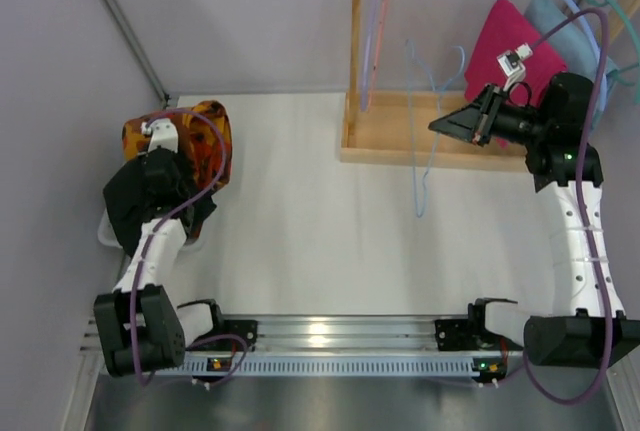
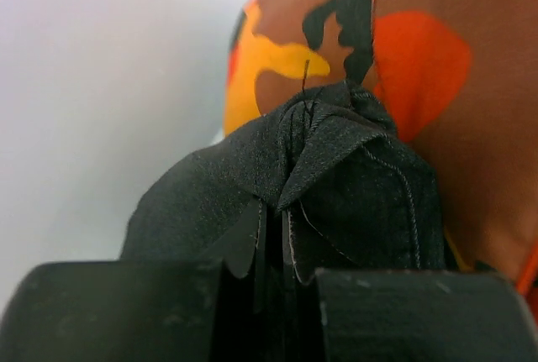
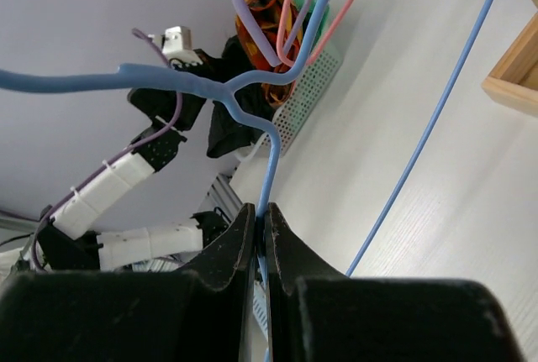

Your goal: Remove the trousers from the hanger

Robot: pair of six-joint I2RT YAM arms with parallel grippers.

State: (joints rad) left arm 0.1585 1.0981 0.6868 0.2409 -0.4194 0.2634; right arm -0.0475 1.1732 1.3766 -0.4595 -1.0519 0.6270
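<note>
The black trousers (image 1: 140, 201) hang bunched at the far left, over a white basket. My left gripper (image 2: 286, 240) is shut on a fold of them (image 2: 336, 169). In the top view the trousers cover most of its fingers. The empty blue wire hanger (image 1: 422, 151) hangs in front of the wooden rack. My right gripper (image 1: 462, 123) is shut on its thin wire (image 3: 269, 169), with the jaws pinching it just below the fork (image 3: 266, 219). No cloth is on this hanger.
An orange camouflage garment (image 1: 190, 136) lies in the white basket (image 3: 313, 85) behind the trousers. The wooden rack (image 1: 400, 146) holds more wire hangers (image 1: 375, 21). A pink cloth (image 1: 508, 46) and a light blue cloth (image 1: 572, 36) hang at the back right.
</note>
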